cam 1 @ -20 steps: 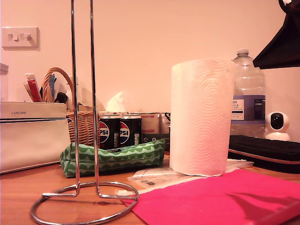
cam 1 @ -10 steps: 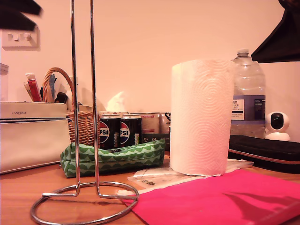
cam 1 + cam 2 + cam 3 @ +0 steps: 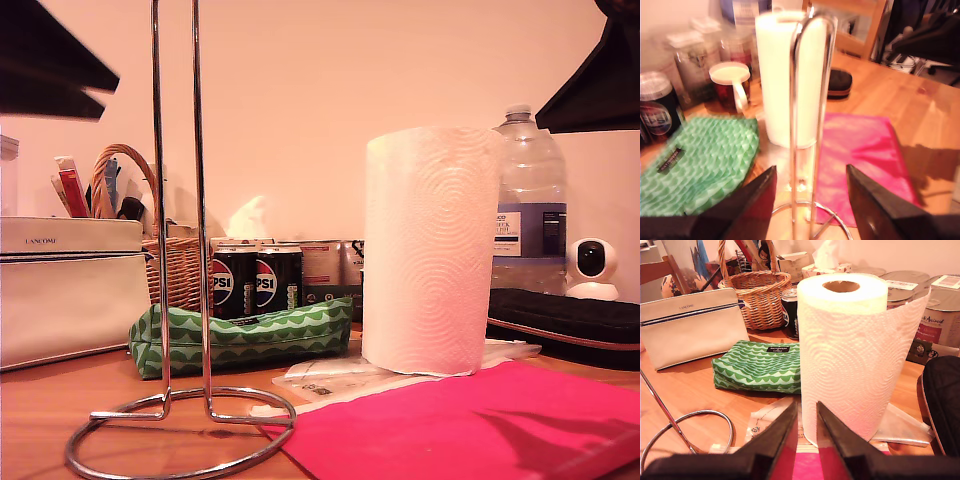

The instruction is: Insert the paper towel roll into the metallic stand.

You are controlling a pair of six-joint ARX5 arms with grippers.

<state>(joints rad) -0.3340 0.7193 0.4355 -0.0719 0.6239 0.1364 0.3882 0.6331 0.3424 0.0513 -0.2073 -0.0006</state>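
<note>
The paper towel roll [image 3: 430, 250] stands upright at the edge of a pink mat [image 3: 470, 420], right of centre in the exterior view. The metallic stand [image 3: 158, 200] stands apart from it at the exterior view's left, ring base [image 3: 180, 430] on the wooden table. My first gripper [image 3: 811, 169] is open and empty, short of the stand's upright loop [image 3: 795, 125], with the roll [image 3: 790, 75] behind the loop. My second gripper [image 3: 807, 407] is shut with only a thin slit, close in front of the roll [image 3: 855, 355]. Neither gripper touches anything.
A green pouch [image 3: 240, 335] lies between stand and roll. Behind are soda cans [image 3: 255, 280], a wicker basket [image 3: 180, 265], a white case [image 3: 70, 290], a water bottle [image 3: 530, 200] and a black case [image 3: 565, 315]. Dark arm parts [image 3: 50, 70] show at both of the exterior view's top corners.
A dark arm part has come into the exterior view's top left and grown larger. The dark part at the top right has shifted slightly. Roll and stand have not moved.
</note>
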